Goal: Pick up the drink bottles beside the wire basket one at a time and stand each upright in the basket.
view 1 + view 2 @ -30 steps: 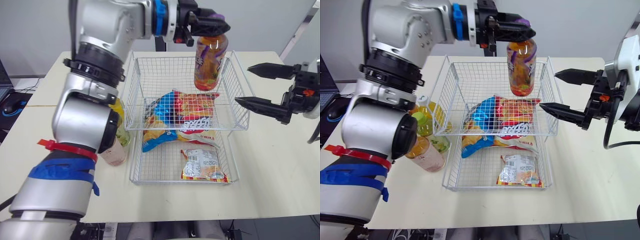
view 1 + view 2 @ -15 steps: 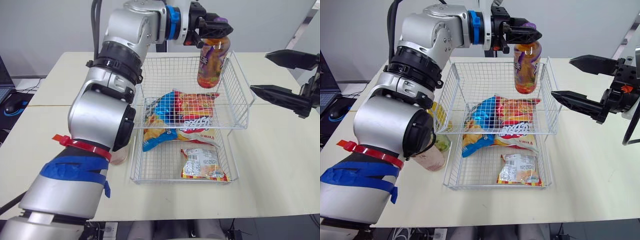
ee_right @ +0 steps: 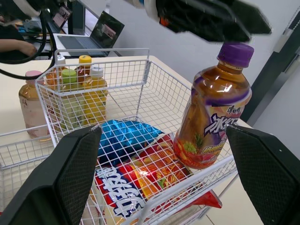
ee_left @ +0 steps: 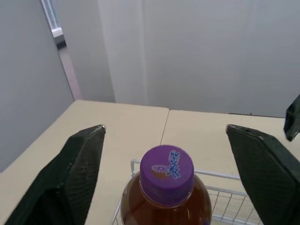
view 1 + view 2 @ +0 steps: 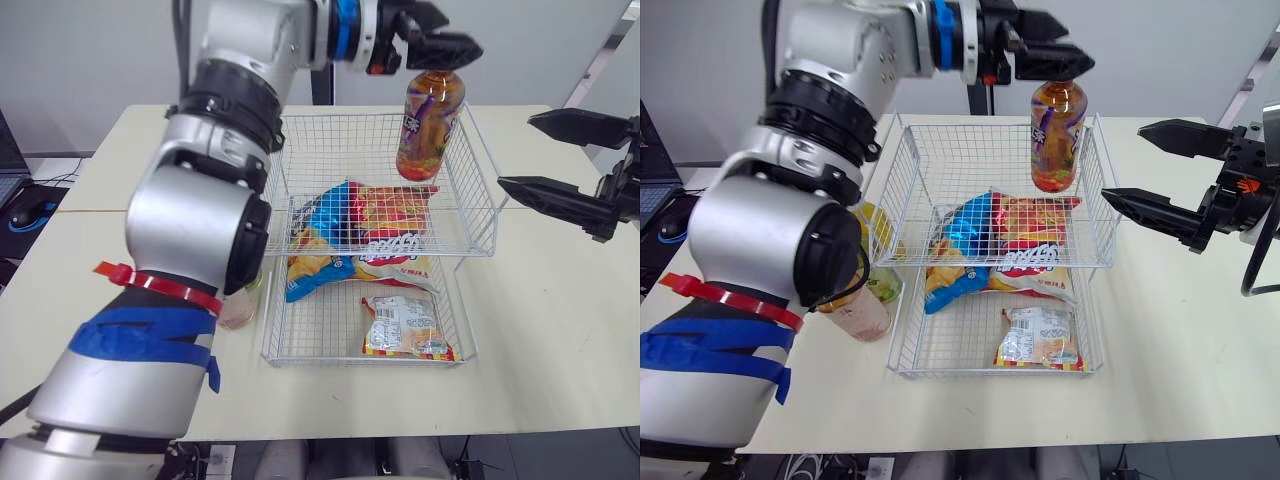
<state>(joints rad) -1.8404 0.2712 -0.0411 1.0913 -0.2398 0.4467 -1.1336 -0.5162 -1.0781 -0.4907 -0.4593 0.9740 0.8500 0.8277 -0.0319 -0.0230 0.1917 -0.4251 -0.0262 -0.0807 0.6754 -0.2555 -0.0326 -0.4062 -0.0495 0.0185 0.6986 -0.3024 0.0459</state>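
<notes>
Just above the bottle [image 5: 430, 125]: left tool [image 5: 458, 34], spread wide, clear of purple cap [image 4: 167, 173] — bottle upright in basket [image 5: 350, 116], far right corner, by snack bags [image 5: 385, 225]; right tool [image 5: 515, 150] likewise spread, right of basket.

The tea bottle [image 3: 213, 126] is amber, with a purple cap [image 4: 167, 173] and a purple-and-orange label. The wire basket [image 3: 103, 49] is white. One snack bag [image 3: 123, 136] is blue, the chip bag [image 3: 157, 169] red-orange. The loose bottles [image 3: 29, 105] have pink, green, yellow and white caps.
</notes>
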